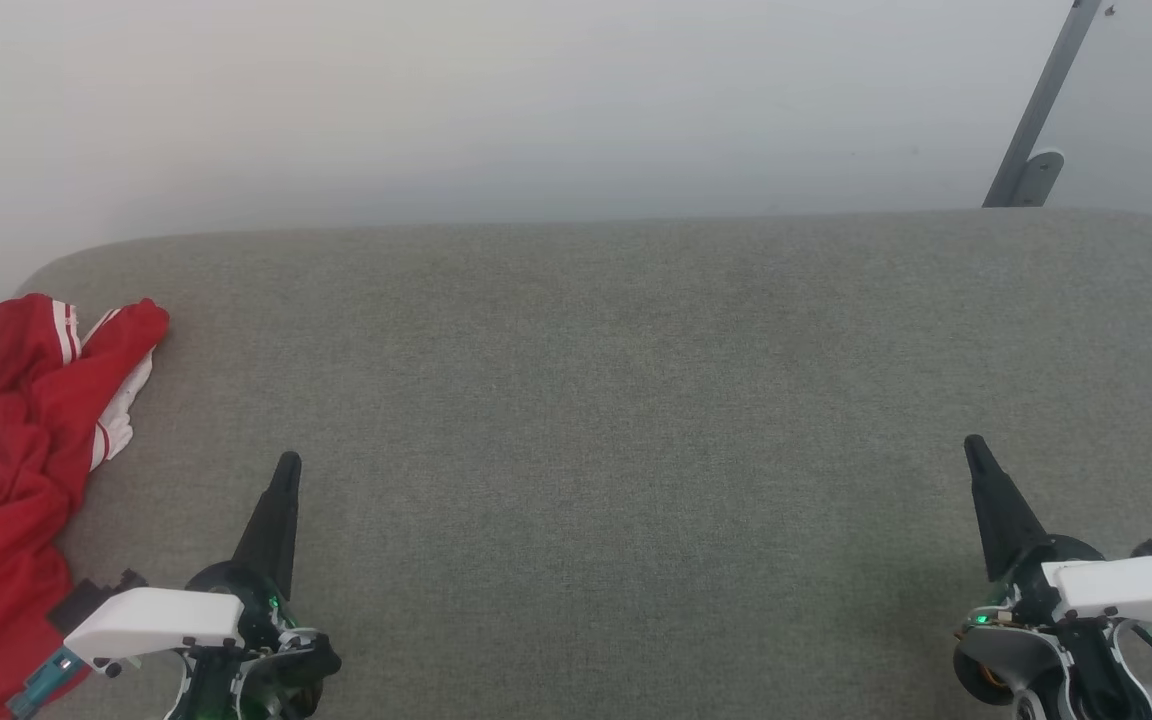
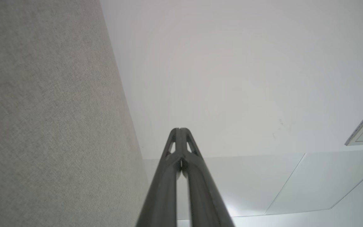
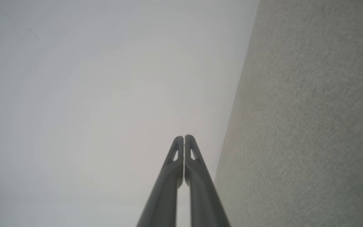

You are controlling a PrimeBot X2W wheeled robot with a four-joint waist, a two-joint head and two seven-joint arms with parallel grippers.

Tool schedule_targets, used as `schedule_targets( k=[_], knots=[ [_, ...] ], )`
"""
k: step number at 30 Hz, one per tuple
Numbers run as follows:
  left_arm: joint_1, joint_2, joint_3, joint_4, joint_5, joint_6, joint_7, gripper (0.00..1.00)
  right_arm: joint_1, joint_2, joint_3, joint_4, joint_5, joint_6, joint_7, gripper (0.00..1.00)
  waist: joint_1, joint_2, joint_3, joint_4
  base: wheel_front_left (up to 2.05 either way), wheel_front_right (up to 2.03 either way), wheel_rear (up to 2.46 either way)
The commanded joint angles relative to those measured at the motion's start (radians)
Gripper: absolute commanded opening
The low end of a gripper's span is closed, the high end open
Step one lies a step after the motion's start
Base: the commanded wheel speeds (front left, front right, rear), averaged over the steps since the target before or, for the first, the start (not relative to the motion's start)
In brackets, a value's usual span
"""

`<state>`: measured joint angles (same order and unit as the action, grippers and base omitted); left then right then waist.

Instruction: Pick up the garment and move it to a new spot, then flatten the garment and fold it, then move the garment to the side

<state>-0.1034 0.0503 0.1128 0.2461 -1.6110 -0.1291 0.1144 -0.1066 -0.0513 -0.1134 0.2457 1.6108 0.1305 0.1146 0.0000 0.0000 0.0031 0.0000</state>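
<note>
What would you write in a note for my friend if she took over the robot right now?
Left gripper: shut, empty, at the near side of the grey cushion.
Right gripper: shut, empty, at the cushion's near right.
Garment: crumpled heap at the cushion's left edge, just left of the left gripper, partly cut off in the head view.
Done: no step shows as done; the heap is not held.
Left: pick it up, move it, flatten, fold, set it aside.

The garment (image 1: 6,430) at nine o'clock is soft, crumpled cloth. The grey pad (image 1: 576,400) under it is rough, woven, matt cloth. The wall (image 1: 436,100) looks smooth and matt. The left gripper (image 1: 286,462) and right gripper (image 1: 973,442) look like dark, matt plastic. The bar (image 1: 1041,110) at one o'clock looks like metal.
</note>
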Motion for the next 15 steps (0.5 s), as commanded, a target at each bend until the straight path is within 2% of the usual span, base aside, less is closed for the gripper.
schedule_targets(
  k=[1, 15],
  knots=[
    [-0.012, -0.003, 0.002, -0.003, -0.004, -0.003, 0.002, 0.00, -0.005, 0.004, 0.000, -0.002, 0.004, 0.000, 0.001, 0.00, 0.0000, 0.0000, 0.000, 0.000, 0.00, 0.00, 0.00],
    [-0.013, -0.003, 0.002, -0.003, -0.004, -0.003, 0.002, 0.00, -0.005, 0.004, 0.000, -0.002, 0.004, 0.000, 0.001, 0.00, 0.0000, 0.0000, 0.000, 0.000, 0.00, 0.00, 0.00]
  ],
)
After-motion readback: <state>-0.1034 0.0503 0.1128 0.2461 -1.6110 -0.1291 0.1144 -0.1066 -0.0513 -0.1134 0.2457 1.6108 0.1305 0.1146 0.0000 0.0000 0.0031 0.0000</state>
